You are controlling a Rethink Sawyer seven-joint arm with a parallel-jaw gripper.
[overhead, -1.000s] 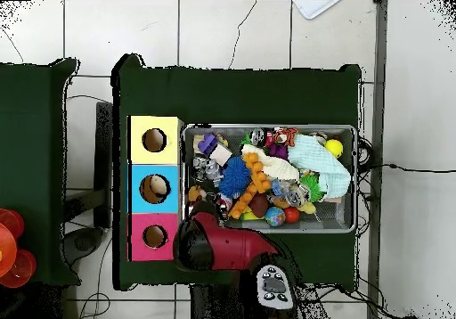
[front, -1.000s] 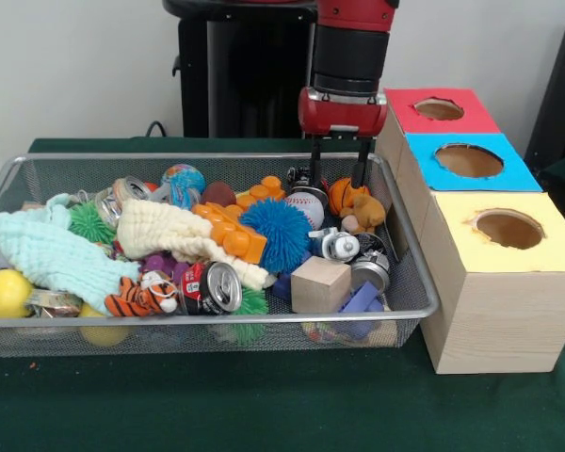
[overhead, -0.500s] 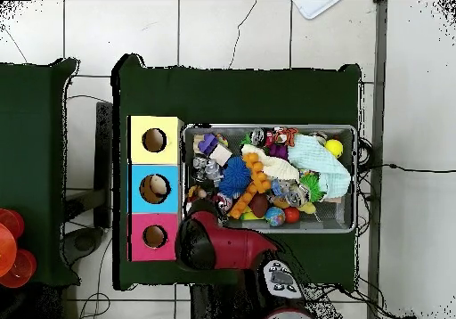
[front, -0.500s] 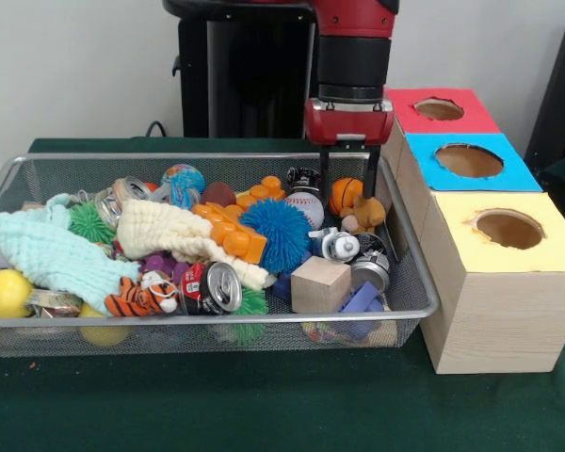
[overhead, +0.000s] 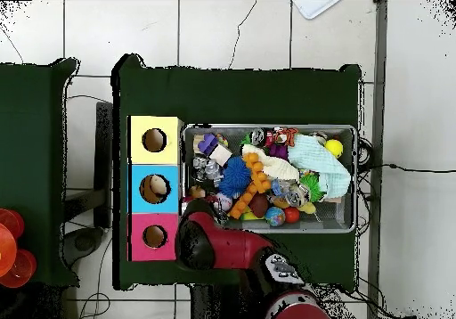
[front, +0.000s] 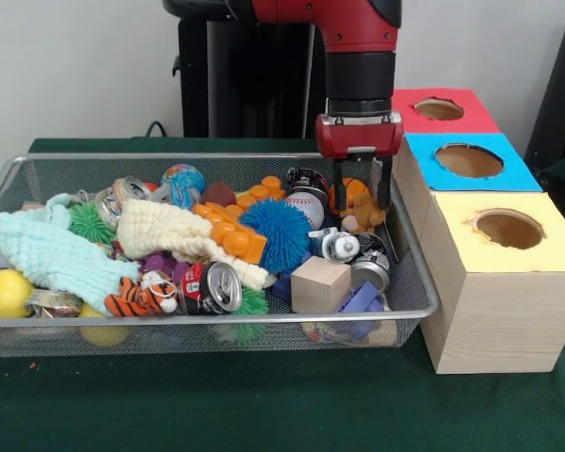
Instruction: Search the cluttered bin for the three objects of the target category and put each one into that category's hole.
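Observation:
The silver wire-mesh bin (front: 217, 320) is full of toys; it also shows in the overhead view (overhead: 267, 126). A tan-brown plush (front: 365, 217) lies at the bin's far right, against the orange basketball (front: 345, 193). My gripper (front: 361, 203) is open. It hangs low just above the tan plush, with one finger (front: 337, 191) in front of the basketball and the other by the bin's right wall. A tiger-striped plush (front: 137, 297) lies at the front left. I cannot pick out a third plush. The red-topped hole (front: 439, 108) is empty; it also shows in the overhead view (overhead: 154, 236).
The blue-topped hole (front: 469, 160) and yellow-topped hole (front: 508, 228) stand in a row right of the bin. A blue spiky ball (front: 281, 231), a wooden cube (front: 320, 282), a can (front: 212, 287) and a pale green cloth (front: 52, 250) crowd the bin.
My gripper has moved to the right in the front view and come down, from the bin's back rim to just over the tan plush. The toys have not moved.

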